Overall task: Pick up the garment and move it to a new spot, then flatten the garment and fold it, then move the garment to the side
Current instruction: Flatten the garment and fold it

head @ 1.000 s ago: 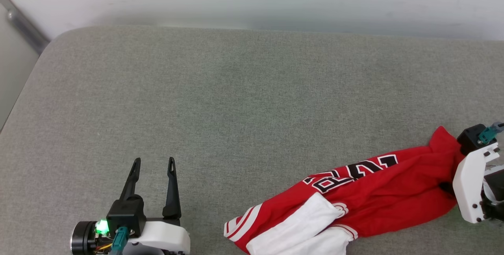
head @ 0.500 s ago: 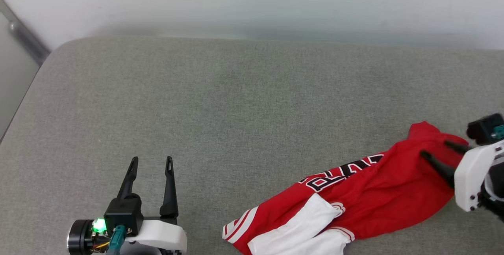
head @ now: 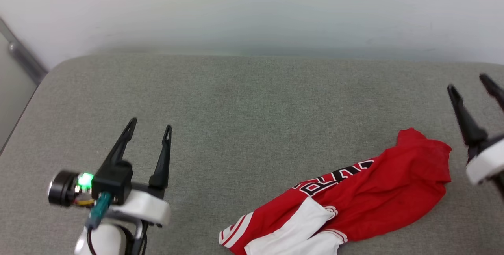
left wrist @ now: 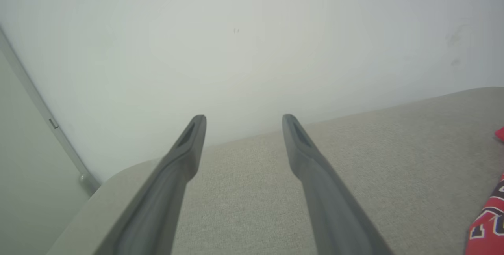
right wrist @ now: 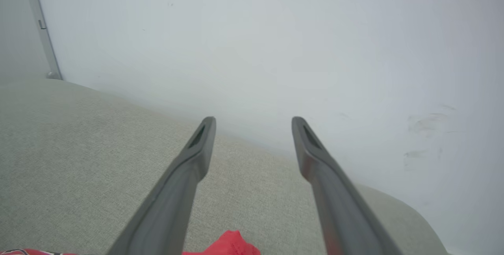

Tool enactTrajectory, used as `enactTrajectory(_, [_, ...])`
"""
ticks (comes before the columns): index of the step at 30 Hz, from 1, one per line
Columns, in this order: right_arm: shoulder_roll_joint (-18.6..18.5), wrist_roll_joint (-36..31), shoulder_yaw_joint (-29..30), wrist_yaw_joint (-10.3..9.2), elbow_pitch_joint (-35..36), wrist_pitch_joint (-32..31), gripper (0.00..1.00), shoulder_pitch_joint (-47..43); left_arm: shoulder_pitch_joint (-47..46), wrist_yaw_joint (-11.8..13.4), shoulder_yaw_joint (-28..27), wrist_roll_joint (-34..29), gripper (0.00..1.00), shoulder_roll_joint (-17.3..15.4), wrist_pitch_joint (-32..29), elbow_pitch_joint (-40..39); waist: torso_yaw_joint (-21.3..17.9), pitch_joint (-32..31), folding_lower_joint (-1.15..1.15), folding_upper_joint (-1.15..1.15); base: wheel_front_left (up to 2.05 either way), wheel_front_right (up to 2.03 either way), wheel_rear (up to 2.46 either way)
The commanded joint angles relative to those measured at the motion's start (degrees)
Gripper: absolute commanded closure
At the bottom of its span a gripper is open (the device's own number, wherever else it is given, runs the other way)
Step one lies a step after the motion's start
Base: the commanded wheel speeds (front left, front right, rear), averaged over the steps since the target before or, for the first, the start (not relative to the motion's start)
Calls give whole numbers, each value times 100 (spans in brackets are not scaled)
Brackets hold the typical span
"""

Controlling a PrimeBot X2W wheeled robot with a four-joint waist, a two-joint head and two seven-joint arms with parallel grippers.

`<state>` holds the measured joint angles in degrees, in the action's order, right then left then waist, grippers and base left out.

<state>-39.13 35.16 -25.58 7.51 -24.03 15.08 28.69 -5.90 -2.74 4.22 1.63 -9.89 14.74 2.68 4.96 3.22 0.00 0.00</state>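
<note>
The garment (head: 378,192), a red jersey with white sleeves and dark numerals, lies crumpled on the grey cushion (head: 252,105) at the lower right of the head view. Its red edge also shows at the right border of the left wrist view (left wrist: 488,223) and at the bottom of the right wrist view (right wrist: 230,245). My right gripper (head: 468,83) stands open above and to the right of the garment, holding nothing. Far to the garment's left, my left gripper (head: 150,125) is open and empty too. Both pairs of fingers point toward the wall.
A pale wall (head: 252,10) runs behind the cushion's far edge. A grey metal rail (head: 21,58) slants down at the far left beside the cushion's rounded corner. Bare cushion lies between the two grippers.
My right gripper opened, let go of the garment's upper end and rose away to the upper right. The garment dropped flat. The head view tilted, and the left arm lifted slightly.
</note>
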Motion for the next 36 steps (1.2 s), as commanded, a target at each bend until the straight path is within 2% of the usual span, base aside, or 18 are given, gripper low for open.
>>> enactTrajectory(1, [403, -555, 686, -4, 373, 7, 0, -701, -298, -179, 118, 11, 0, -193, -206, 6, -10, -34, 0, 0, 0, 0, 0])
enactTrajectory(5, [1180, -1587, 1863, -4, 1274, 9, 0, -1713, -829, -429, 552, 285, 0, -562, -1071, -53, -18, -54, 0, 0, 0, 0, 0])
enactTrajectory(7, [1507, -1887, 2143, -4, 1599, 9, 0, -2145, -1126, -461, 902, 523, 0, -798, -1697, -94, -20, -53, 0, 0, 0, 0, 0])
enactTrajectory(10, [1831, -2178, 2430, -4, 2017, 10, 0, -2484, -1607, -465, 1716, 1167, 0, -1224, -2582, -331, -51, -23, 0, 0, 0, 0, 0])
enactTrajectory(16, [2119, -2455, 2567, -4, 2434, -80, 0, -2817, -2505, -464, 3315, 2607, 0, -2097, -4379, -729, -149, 45, 0, 0, 0, 0, 0])
enactTrajectory(21, [2147, -2530, 2545, -4, 2572, -187, 0, -2807, -3146, -465, 4544, 3603, 0, -2475, -5399, -828, -266, 124, 0, 0, 0, 0, 0])
enactTrajectory(22, [2145, -2533, 2516, -4, 2590, -197, 0, -2782, -3264, -464, 4769, 3742, 0, -2542, -5557, -818, -297, 147, 0, 0, 0, 0, 0])
enactTrajectory(23, [2145, -2533, 2516, -4, 2590, -197, 0, -2782, -3264, -464, 4769, 3742, 0, -2542, -5557, -818, -297, 147, 0, 0, 0, 0, 0])
enactTrajectory(28, [2093, -2567, 2460, -4, 2657, -245, 0, -2625, -3640, -465, 5770, 4164, 0, -2672, -6004, -671, -426, 294, 0, 0, 0, 0, 0])
enactTrajectory(32, [2077, -2590, 2398, -4, 2637, -219, 0, -2485, -3778, -466, 6459, 4266, 0, -2730, -5937, -247, -573, 484, 0, 0, 0, 0, 0])
enactTrajectory(36, [2076, -2603, 2369, -4, 2575, -186, 0, -2362, -3669, -466, 6732, 4300, 0, -2695, -5775, 217, -662, 632, 0, 0, 0, 0, 0])
